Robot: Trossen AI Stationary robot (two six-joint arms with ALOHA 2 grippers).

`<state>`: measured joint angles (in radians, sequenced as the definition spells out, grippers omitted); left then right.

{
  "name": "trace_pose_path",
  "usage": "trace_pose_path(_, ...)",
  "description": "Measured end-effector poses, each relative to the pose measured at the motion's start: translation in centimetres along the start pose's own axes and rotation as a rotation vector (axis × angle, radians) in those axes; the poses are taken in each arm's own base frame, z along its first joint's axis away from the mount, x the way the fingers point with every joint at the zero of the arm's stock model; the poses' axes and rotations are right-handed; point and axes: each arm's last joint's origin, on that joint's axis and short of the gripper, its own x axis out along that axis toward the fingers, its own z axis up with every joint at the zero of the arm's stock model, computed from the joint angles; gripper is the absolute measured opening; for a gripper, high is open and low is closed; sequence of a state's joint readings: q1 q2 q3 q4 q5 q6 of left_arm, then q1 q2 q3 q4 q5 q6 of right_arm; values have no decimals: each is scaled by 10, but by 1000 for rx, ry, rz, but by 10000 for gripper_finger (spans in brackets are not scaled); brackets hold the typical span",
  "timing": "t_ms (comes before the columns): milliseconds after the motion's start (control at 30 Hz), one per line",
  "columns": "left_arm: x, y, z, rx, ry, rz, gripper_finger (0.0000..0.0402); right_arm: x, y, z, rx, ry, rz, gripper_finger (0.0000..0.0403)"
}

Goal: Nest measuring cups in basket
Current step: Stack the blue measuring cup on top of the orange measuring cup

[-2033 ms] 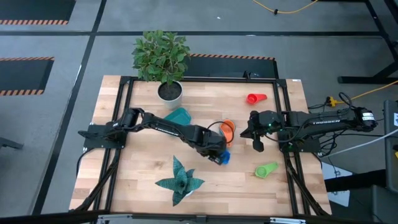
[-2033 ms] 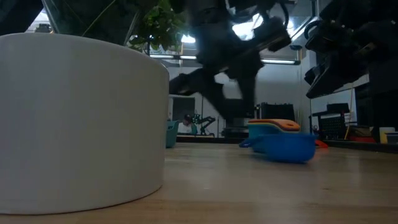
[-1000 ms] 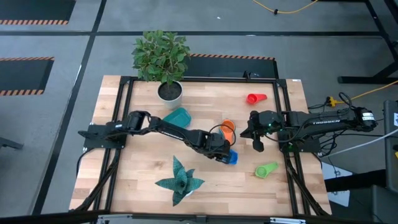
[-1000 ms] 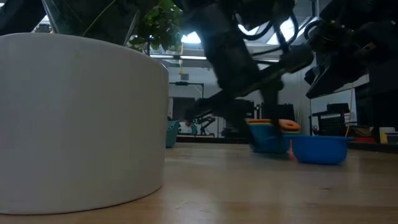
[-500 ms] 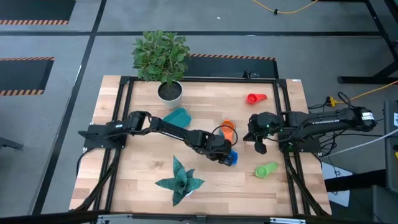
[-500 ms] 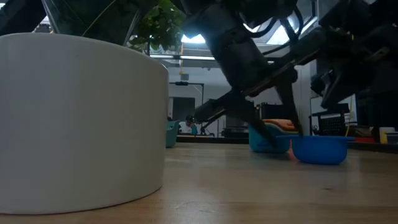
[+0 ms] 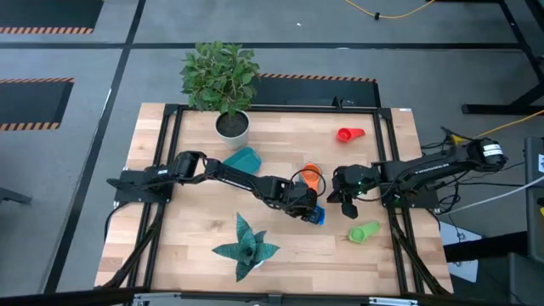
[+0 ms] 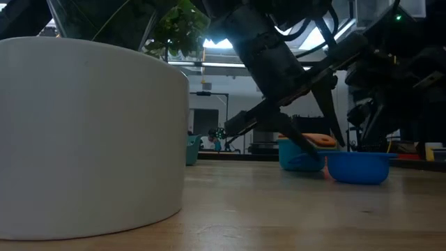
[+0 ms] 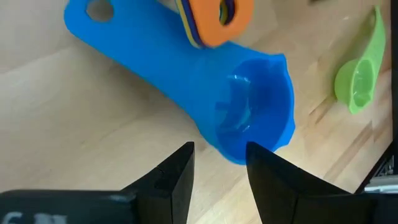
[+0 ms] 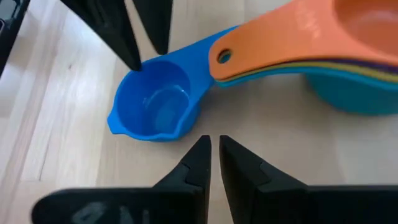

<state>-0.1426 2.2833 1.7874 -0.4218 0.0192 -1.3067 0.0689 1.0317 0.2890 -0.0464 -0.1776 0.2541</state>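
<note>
On a wooden table [image 7: 195, 246], seen from above and taken from left to right, a white plant pot [image 7: 232, 126] is found at the back and the teal basket [image 7: 242, 159] lies just in front of it, apart from the cups. The left gripper [image 7: 311, 212] is placed at the blue measuring cup [image 7: 318, 216] near the table's middle; in its wrist view the fingers [image 9: 180, 177] are seen slightly parted beside the cup's bowl, with nothing held. The cup's handle is tucked under a nested stack topped by the orange cup [image 7: 312, 176]. The right gripper [image 7: 347, 202] is lowered just beside, its fingers nearly shut and empty. A green cup [image 7: 364, 231] and a red cup [image 7: 348, 134] lie farther right. For a clean pickup, the blue cup's rim should probably be straddled squarely, and the stack left undisturbed.
</note>
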Motion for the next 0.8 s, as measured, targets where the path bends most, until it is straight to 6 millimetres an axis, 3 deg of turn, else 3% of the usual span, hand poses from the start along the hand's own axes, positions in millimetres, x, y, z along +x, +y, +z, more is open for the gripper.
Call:
trace_pose_path(533,0,-1,1,0,-12,-5,137,33,10,-8,-27,24,58,39)
trace_pose_path(800,0,0,1,7,-12,-3,137,37,15,-9,-50,30,79,39)
